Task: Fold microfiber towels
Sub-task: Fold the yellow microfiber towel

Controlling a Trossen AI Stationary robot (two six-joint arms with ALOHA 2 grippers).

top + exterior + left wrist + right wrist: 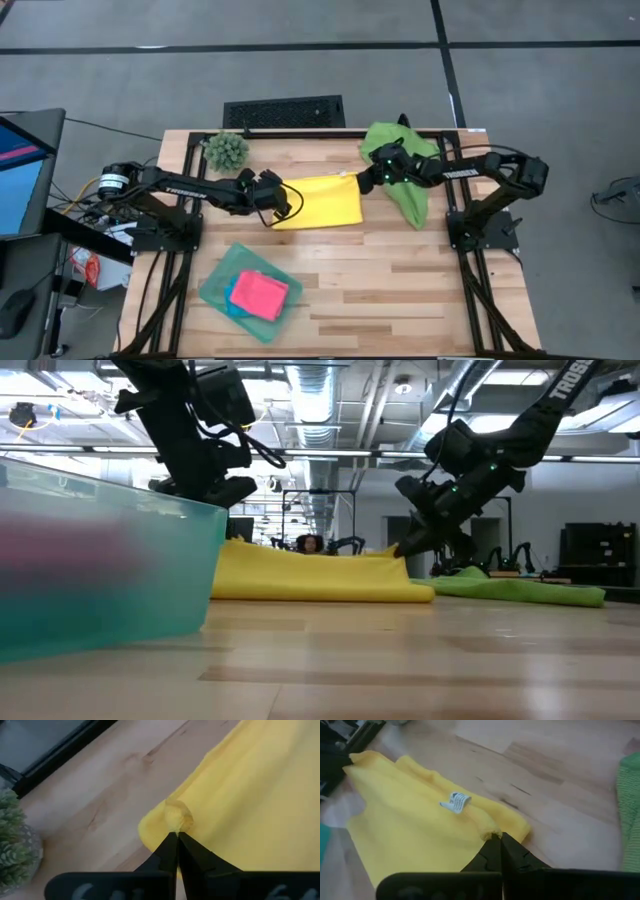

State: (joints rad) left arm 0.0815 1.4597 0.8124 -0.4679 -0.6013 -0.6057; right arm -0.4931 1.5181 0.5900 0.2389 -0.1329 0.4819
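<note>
A yellow microfiber towel [322, 203] lies as a rectangle on the middle of the wooden table. My left gripper [286, 193] is shut on its far left corner and my right gripper [361, 180] on its far right corner. A white tag [456, 802] sticks up from the towel near the right gripper. A green towel [405, 172] lies crumpled at the far right, partly under the right arm. Pink [262, 295] and blue folded towels lie in a teal tray [215, 290] near the front left. My left gripper pinches a small bunch of the yellow towel's far left corner [177, 817] between its two fingertips. It comes slanting down from the table's left. The rest of the towel lies on the table. One layer or several, I cannot tell. My right gripper pinches the yellow towel's far right corner [489, 831] between its fingertips, slanting down from the table's right. The corner is puckered at the fingers and sits just above the table [398, 555]. The towel's body lies on the wood.
A small spiky green plant [227, 150] stands at the far left, close behind my left arm. The teal tray [100, 575] fills the near left in the low view. Bare wood shows in front of the yellow towel and at the near right [420, 290].
</note>
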